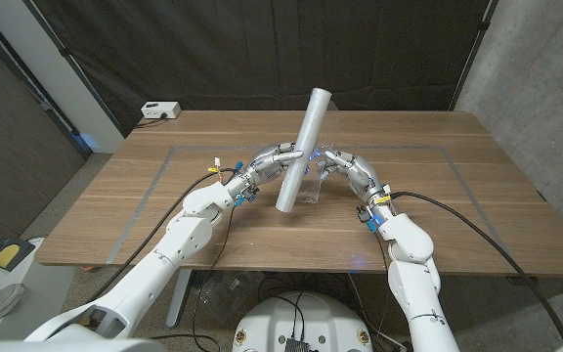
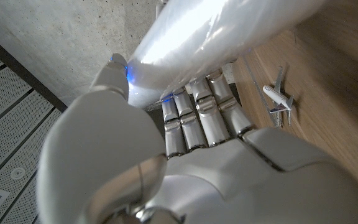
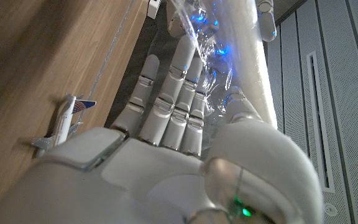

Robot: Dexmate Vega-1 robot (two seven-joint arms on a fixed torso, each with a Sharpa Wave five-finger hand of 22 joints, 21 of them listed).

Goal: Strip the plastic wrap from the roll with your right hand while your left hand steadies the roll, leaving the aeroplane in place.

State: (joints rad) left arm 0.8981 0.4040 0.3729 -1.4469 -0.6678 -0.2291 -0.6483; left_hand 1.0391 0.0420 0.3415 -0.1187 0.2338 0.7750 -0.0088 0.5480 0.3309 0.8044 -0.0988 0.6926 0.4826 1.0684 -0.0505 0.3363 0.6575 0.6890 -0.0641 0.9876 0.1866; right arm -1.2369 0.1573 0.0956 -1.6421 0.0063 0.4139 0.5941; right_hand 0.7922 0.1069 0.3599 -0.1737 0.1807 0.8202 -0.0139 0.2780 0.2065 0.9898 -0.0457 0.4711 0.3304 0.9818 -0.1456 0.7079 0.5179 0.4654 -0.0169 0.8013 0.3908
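Wrap-stripping step, mid-bench.
Roll [image 1: 303, 149] tilted, lifted at bench centre, gripped by left hand [image 1: 274, 162]; loose wrap [image 3: 211, 68] pinched in right hand [image 1: 345, 166]; plane [image 2: 277, 99] on bench alongside. Next, probably: pull wrap rightward, clear of plane.

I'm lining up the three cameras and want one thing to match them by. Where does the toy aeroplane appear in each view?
Head view: hidden or too small to tell, somewhere behind the roll and the two hands.
Left wrist view: the aeroplane lies on the wooden table, beside the left hand.
Right wrist view: it lies on the table beside the right hand.
Shared landmark: the wrapped roll, held by the left hand.
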